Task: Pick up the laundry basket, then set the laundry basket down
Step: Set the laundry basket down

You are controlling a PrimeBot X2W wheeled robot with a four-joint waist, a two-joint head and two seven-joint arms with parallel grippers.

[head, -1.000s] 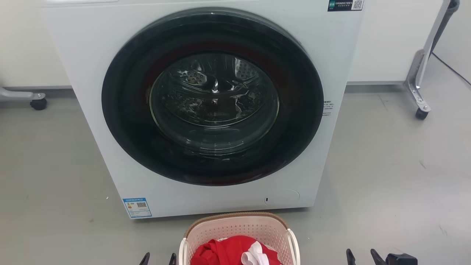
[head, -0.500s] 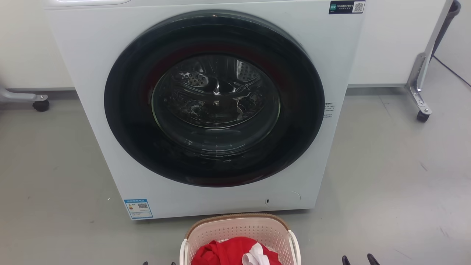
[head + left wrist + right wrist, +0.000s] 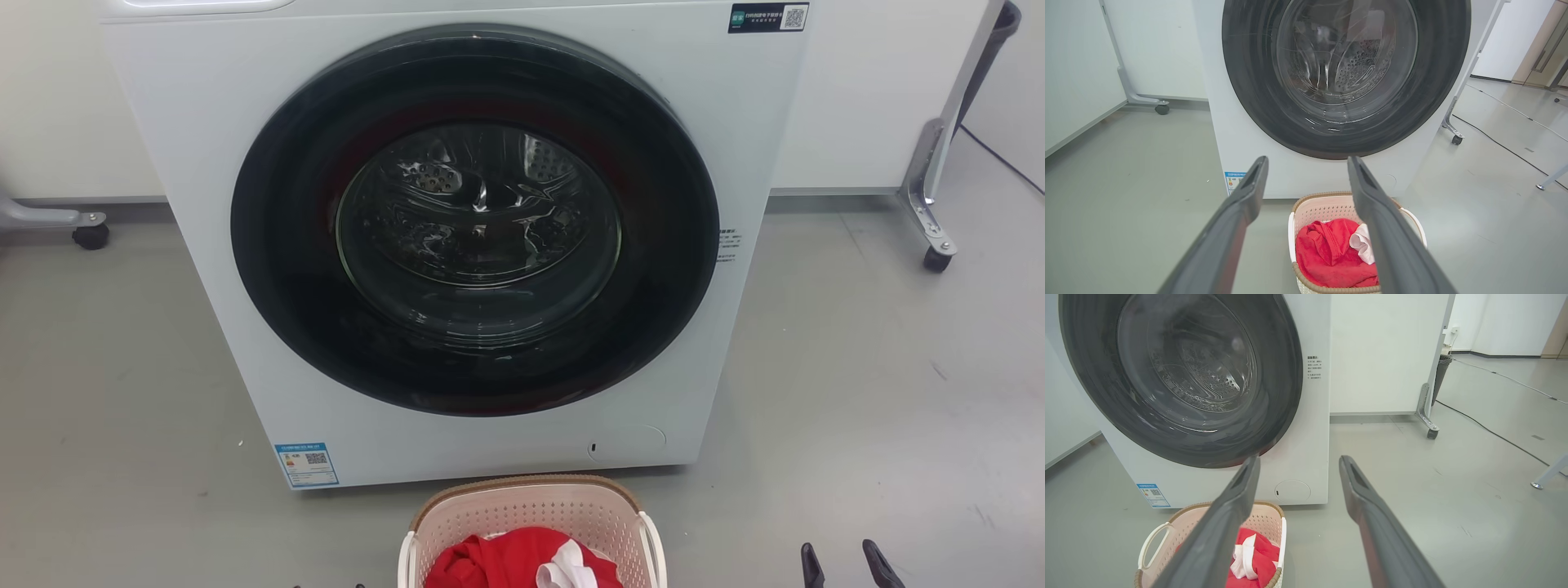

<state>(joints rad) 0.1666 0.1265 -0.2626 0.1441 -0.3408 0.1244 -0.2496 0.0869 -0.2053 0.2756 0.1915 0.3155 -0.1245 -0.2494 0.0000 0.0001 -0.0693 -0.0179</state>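
The front-loading washing machine [image 3: 473, 245] is standing on the grey floor [image 3: 857, 367] with its round door shut, and it is crowding the job. The laundry basket [image 3: 531, 510] is sitting on the floor just in front of the machine's base; whether the two are touching I cannot tell. A lift that is swinging forward is therefore risking a knock of the brown rim against the white casing.

The basket is carrying a red garment [image 3: 498, 563] and a small white cloth [image 3: 567, 572]. If one side is rising ahead of the other, that load is likely sliding and tipping the basket.

The white side handles [image 3: 1291, 234] are thin loops, so a finger missing its loop is probably shoving the light basket across the floor rather than catching it.

The left gripper [image 3: 1307, 163] and the right gripper [image 3: 1299, 461] are hanging above the basket, one to each side and apart from it. Both have their fingers spread wide and are holding nothing.
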